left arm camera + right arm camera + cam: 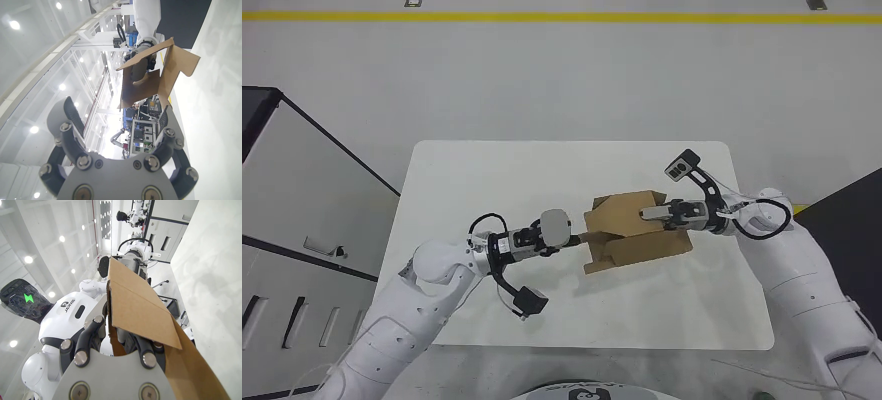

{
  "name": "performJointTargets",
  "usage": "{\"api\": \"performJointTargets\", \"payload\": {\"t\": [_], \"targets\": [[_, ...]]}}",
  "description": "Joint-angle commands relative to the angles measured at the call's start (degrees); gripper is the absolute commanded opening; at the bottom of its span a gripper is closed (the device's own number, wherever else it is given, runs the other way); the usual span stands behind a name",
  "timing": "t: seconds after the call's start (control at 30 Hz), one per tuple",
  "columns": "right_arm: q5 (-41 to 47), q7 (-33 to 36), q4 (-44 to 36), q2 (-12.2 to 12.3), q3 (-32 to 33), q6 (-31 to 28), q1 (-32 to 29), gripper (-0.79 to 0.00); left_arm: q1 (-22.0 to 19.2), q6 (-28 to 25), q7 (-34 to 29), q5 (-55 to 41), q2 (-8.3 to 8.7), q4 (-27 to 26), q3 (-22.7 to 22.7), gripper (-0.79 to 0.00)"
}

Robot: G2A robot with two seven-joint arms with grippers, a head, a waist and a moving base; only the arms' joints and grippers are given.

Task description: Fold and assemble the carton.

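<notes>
The right hand [653, 212] pinched a wall of the half-folded cardboard carton [634, 234] near the white bench's [472, 180] middle. The left hand [118, 106] was spread beside one of the carton's flaps.

A white bench [492, 170] with rounded corners stands on a pale grey floor [562, 80]. A yellow line [562, 17] runs straight across the floor, well apart from the bench's far edge. Just beside the bench's left edge is a grey cabinet [292, 190] with a dark frame and slot handles on its doors. A black panel [852, 215] stands off the right edge. Round ceiling lights [14, 24] shine overhead, and a metal-framed rack [143, 136] of equipment stands in the room behind.
</notes>
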Motion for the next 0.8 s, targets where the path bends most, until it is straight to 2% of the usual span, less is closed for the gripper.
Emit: {"api": "performJointTargets", "payload": {"t": [0.0,0.07,0.27,0.4,0.53,0.7,0.77], "targets": [[0.7,0.0,0.4,-0.1,0.7,0.0,0.0,-0.785,0.8,0.0,-0.9,0.3,0.20,-0.5,-1.0,0.000],[1.1,0.0,0.8,-0.1,1.1,0.0,0.0,-0.785,1.5,-0.2,-2.8,1.8,0.42,-0.9,-2.2,0.000],[1.1,0.0,0.8,-0.1,1.1,0.0,0.0,-0.785,1.5,-0.2,-2.8,1.8,0.42,-0.9,-2.2,0.000],[0.2,-3.1,-0.5,-0.3,1.2,-0.5,-1.0,-0.785,2.2,-1.3,-3.5,2.5,0.42,-1.0,-1.6,0.000],[1.0,-4.4,-0.2,-0.5,1.9,-2.1,-1.5,-0.785,2.6,-0.9,-5.2,2.2,0.27,-0.5,-0.9,0.000],[0.7,-6.3,0.0,-0.8,2.9,-6.3,-1.4,-0.785,2.3,-0.3,-10.6,3.7,-0.03,-0.1,-0.5,0.000],[0.7,-6.3,0.0,-0.8,2.9,-6.3,-1.4,-0.785,2.3,-0.3,-10.6,3.7,-0.03,-0.1,-0.5,0.000]]}}
